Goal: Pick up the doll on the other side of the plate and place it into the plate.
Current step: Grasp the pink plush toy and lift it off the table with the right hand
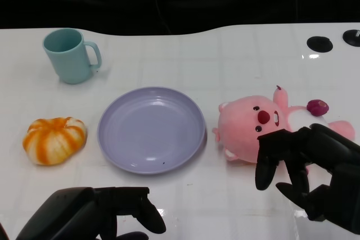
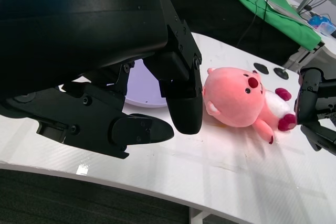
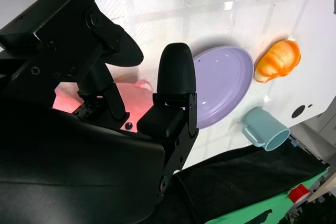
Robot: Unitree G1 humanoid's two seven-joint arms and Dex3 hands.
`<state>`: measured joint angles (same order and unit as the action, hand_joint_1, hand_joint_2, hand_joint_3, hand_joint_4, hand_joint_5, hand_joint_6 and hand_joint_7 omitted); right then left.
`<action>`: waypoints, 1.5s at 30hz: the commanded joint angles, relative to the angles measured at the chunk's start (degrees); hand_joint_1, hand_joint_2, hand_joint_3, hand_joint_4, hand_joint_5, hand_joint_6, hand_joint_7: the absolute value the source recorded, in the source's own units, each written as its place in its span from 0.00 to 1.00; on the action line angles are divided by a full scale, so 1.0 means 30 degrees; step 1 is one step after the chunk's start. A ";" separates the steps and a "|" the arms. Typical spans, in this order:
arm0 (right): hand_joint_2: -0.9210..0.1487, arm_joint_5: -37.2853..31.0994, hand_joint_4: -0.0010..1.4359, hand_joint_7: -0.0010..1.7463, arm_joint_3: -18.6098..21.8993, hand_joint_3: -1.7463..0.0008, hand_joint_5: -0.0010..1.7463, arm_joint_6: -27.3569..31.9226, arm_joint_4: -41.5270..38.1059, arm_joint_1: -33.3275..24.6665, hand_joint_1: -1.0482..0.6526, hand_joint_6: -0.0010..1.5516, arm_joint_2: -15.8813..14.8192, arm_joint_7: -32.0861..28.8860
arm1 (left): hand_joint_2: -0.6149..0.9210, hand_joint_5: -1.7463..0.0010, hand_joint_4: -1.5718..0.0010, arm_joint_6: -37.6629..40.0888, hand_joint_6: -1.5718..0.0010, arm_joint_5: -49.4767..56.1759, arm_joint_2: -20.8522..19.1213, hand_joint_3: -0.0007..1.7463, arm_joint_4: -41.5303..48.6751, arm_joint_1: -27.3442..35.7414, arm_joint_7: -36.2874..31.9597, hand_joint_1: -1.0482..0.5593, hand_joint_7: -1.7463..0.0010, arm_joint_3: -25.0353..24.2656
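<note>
A pink plush doll (image 1: 256,123) lies on the white table just right of the lavender plate (image 1: 152,129), which holds nothing. My right hand (image 1: 306,170) hangs over the doll's near side with fingers barely spread and holds nothing; its fingers (image 3: 176,77) stand above the pink doll (image 3: 131,98). My left hand (image 1: 98,213) stays low at the near edge, in front of the plate, fingers apart and empty. The left wrist view shows the doll (image 2: 239,98) on its back beside the plate (image 2: 144,90), with the right hand (image 2: 315,111) at its far side.
An orange-and-white pumpkin-shaped toy (image 1: 54,139) lies left of the plate. A teal mug (image 1: 70,55) stands at the back left. Two black round fittings (image 1: 319,43) sit in the table's far right corner. Green cloth (image 2: 252,3) lies beyond the table.
</note>
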<state>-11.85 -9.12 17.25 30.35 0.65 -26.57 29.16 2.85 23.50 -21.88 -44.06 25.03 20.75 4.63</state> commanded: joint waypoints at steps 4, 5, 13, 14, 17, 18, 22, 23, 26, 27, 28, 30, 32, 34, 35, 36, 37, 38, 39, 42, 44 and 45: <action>0.44 -0.1030 0.49 0.45 0.0389 0.44 0.78 -0.0241 0.0129 0.0162 0.60 0.51 0.0031 -0.1371 | 1.00 0.03 0.60 -0.0080 0.53 -0.0216 -0.0216 0.21 -0.0013 -0.0070 0.0182 0.52 0.51 -0.0114; 0.44 -0.1380 0.49 0.39 0.0385 0.47 0.69 -0.0306 0.0145 0.0161 0.59 0.50 0.0079 -0.1705 | 1.00 0.03 0.60 -0.0184 0.53 -0.0234 -0.0218 0.21 0.0033 -0.0071 0.0140 0.53 0.50 -0.0117; 0.53 -0.3718 0.31 0.17 0.0335 0.46 0.59 -0.0322 -0.0289 0.0444 0.55 0.42 0.0157 -0.3201 | 1.00 0.04 0.60 -0.0377 0.53 -0.0251 -0.0251 0.21 0.0130 0.0040 0.0091 0.52 0.50 -0.0210; 0.53 -0.4031 0.27 0.15 0.0318 0.47 0.57 -0.0284 -0.0346 0.0494 0.53 0.40 0.0115 -0.3285 | 1.00 0.04 0.60 -0.0393 0.53 -0.0284 -0.0245 0.21 0.0133 0.0051 0.0092 0.52 0.50 -0.0221; 0.44 -0.5075 0.22 0.10 0.0235 0.57 0.52 0.0243 -0.0362 0.0669 0.49 0.37 -0.0036 -0.3224 | 1.00 0.04 0.60 -0.0352 0.53 -0.0292 -0.0292 0.21 0.0098 0.0061 0.0157 0.52 0.50 -0.0235; 0.39 -0.5420 0.21 0.09 0.0207 0.62 0.51 0.0432 -0.0357 0.0715 0.48 0.37 -0.0015 -0.3216 | 1.00 0.04 0.60 -0.0329 0.53 -0.0290 -0.0307 0.21 0.0084 0.0062 0.0172 0.52 0.50 -0.0237; 0.31 -0.6828 0.20 0.05 0.0042 0.72 0.46 0.0612 -0.0550 0.0851 0.45 0.35 0.0040 -0.3435 | 1.00 0.03 0.61 -0.0301 0.53 -0.0280 -0.0303 0.21 0.0076 0.0055 0.0156 0.52 0.51 -0.0214; 0.26 -0.7232 0.18 0.03 -0.0033 0.77 0.45 0.0795 -0.0542 0.0895 0.43 0.33 0.0018 -0.3352 | 1.00 0.03 0.61 -0.0369 0.53 -0.0271 -0.0301 0.21 0.0108 0.0053 0.0119 0.52 0.51 -0.0206; 0.17 -0.8230 0.13 0.01 -0.0267 0.86 0.45 0.1624 -0.0356 0.1040 0.39 0.30 -0.0087 -0.2662 | 1.00 0.03 0.60 -0.0451 0.53 -0.0246 -0.0291 0.21 0.0147 0.0059 0.0078 0.52 0.51 -0.0175; 0.11 -0.8546 0.11 0.00 -0.0352 0.92 0.45 0.1947 -0.0283 0.1098 0.37 0.29 -0.0165 -0.2322 | 1.00 0.03 0.61 -0.0418 0.53 -0.0235 -0.0272 0.21 0.0138 0.0060 0.0083 0.53 0.51 -0.0150; 0.09 -0.8782 0.10 0.00 -0.0406 0.94 0.44 0.2174 -0.0227 0.1140 0.35 0.28 -0.0197 -0.2070 | 1.00 0.03 0.61 -0.0396 0.53 -0.0227 -0.0258 0.21 0.0133 0.0061 0.0086 0.53 0.51 -0.0134; 0.07 -0.9452 0.09 0.00 -0.0596 0.97 0.44 0.2499 -0.0176 0.1244 0.32 0.26 -0.0320 -0.1609 | 1.00 0.03 0.61 -0.0379 0.53 -0.0169 -0.0211 0.21 0.0165 0.0022 0.0055 0.53 0.51 -0.0055; 0.07 -0.9931 0.08 0.00 -0.0694 0.98 0.44 0.2603 -0.0194 0.1318 0.31 0.25 -0.0353 -0.1368 | 1.00 0.03 0.61 -0.0334 0.53 -0.0112 -0.0174 0.21 0.0193 -0.0052 0.0039 0.52 0.51 0.0040; 0.06 -1.0285 0.08 0.00 -0.0752 0.99 0.43 0.2694 -0.0260 0.1407 0.31 0.25 -0.0309 -0.1219 | 1.00 0.03 0.61 -0.0289 0.53 -0.0073 -0.0147 0.21 0.0221 -0.0132 0.0032 0.52 0.50 0.0108; 0.06 -1.0535 0.07 0.00 -0.0828 0.99 0.43 0.2852 -0.0308 0.1510 0.31 0.23 -0.0273 -0.1092 | 1.00 0.03 0.61 -0.0283 0.54 -0.0095 -0.0131 0.21 0.0259 -0.0176 0.0028 0.52 0.50 0.0132; 0.06 -1.0788 0.07 0.00 -0.0913 0.99 0.43 0.3078 -0.0351 0.1631 0.31 0.23 -0.0202 -0.0931 | 1.00 0.03 0.61 -0.0286 0.54 -0.0137 -0.0110 0.21 0.0306 -0.0212 0.0021 0.53 0.50 0.0155; 0.05 -1.1037 0.06 0.00 -0.1009 0.99 0.43 0.3335 -0.0415 0.1757 0.30 0.22 -0.0103 -0.0793 | 1.00 0.03 0.61 -0.0300 0.54 -0.0169 -0.0089 0.21 0.0359 -0.0248 0.0005 0.53 0.50 0.0181; 0.05 -1.1291 0.06 0.00 -0.1136 0.99 0.43 0.3512 -0.0544 0.1873 0.30 0.21 -0.0016 -0.0745 | 1.00 0.03 0.61 -0.0296 0.54 -0.0170 -0.0079 0.21 0.0398 -0.0273 0.0002 0.53 0.49 0.0211; 0.05 -1.1486 0.06 0.00 -0.1232 0.99 0.43 0.3627 -0.0657 0.1961 0.30 0.22 0.0048 -0.0711 | 1.00 0.03 0.61 -0.0296 0.54 -0.0153 -0.0074 0.21 0.0431 -0.0298 -0.0003 0.53 0.49 0.0240; 0.05 -1.1709 0.07 0.00 -0.1460 1.00 0.41 0.3878 -0.1091 0.2241 0.31 0.22 0.0210 -0.0557 | 1.00 0.02 0.61 -0.0340 0.54 -0.0010 -0.0059 0.21 0.0542 -0.0402 -0.0067 0.53 0.49 0.0392; 0.04 -1.1766 0.07 0.00 -0.1705 1.00 0.40 0.4005 -0.1655 0.2518 0.32 0.22 0.0325 -0.0443 | 1.00 0.02 0.61 -0.0262 0.54 0.0103 -0.0036 0.22 0.0599 -0.0486 -0.0081 0.53 0.49 0.0531; 0.04 -1.1849 0.07 0.00 -0.1868 1.00 0.39 0.4077 -0.1981 0.2676 0.31 0.21 0.0374 -0.0397 | 1.00 0.02 0.61 -0.0213 0.54 0.0125 -0.0016 0.22 0.0606 -0.0513 -0.0062 0.52 0.49 0.0584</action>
<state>-46.73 -14.50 28.84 25.59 7.66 -25.48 27.46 1.93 23.71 -21.82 -42.76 23.66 20.73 6.20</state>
